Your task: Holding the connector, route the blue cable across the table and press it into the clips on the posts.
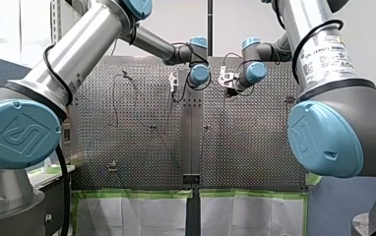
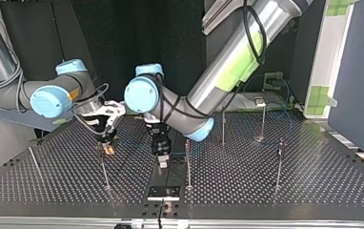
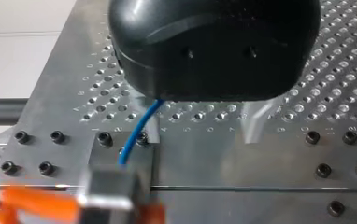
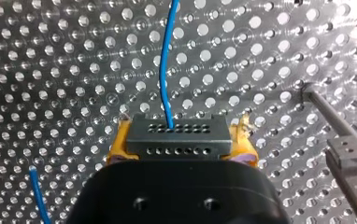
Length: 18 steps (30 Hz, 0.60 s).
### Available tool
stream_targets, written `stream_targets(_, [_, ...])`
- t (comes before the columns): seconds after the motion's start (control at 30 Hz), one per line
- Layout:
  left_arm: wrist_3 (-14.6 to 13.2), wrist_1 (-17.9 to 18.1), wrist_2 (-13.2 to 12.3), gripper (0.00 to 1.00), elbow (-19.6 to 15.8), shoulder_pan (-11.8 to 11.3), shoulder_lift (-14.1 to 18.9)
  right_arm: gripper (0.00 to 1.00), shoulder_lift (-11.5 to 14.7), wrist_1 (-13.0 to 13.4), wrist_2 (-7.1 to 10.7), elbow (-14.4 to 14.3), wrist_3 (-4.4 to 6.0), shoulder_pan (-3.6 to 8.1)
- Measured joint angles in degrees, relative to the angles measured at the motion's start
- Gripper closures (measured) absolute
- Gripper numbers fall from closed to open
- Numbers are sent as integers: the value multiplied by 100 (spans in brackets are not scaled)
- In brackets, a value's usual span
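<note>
My right gripper [image 4: 181, 148] is shut with its yellow pads [image 4: 117, 148] on a dark grey connector [image 4: 176, 128] held low over the perforated table. The blue cable [image 4: 167, 70] leaves the connector and runs ahead across the plate. In the left wrist view the same connector [image 3: 106, 186] shows between orange pads [image 3: 41, 205], and the cable [image 3: 137, 133] rises from it to pass close beside one metal finger [image 3: 152, 130] of my left gripper [image 3: 202, 135], whose fingers stand apart. In the top view my left gripper [image 2: 162, 155] hangs just beside my right gripper [image 2: 106, 143].
Several thin posts stand on the table [image 2: 313, 181], the nearest ones [image 2: 104, 167] [image 2: 188, 162] close by the two grippers. A post with a grey clip [image 4: 349, 163] stands beside my right gripper. A black bracket [image 2: 163, 192] sits at the table's near edge.
</note>
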State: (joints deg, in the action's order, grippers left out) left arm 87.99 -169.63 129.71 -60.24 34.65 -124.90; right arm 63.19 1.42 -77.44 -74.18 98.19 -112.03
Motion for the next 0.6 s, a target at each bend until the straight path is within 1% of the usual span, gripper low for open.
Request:
stream_targets(0.03, [5, 5, 16, 91, 2, 9, 2, 100, 0, 0, 0, 0, 0, 7])
stream_targets(0.07, [13, 6, 26, 100, 3, 17, 5, 100, 0, 0, 0, 0, 0, 13])
stream_targets(0.33, [261, -135, 65, 100, 2, 96, 30, 100, -10, 0, 4, 0, -6, 33])
stream_targets(0.5, [339, -295, 260, 100, 0, 147, 32, 100, -11, -6, 9, -3, -8, 34])
stream_targets(0.6, [372, -324, 355, 100, -1, 174, 36, 100, -11, -12, 10, -2, -8, 34])
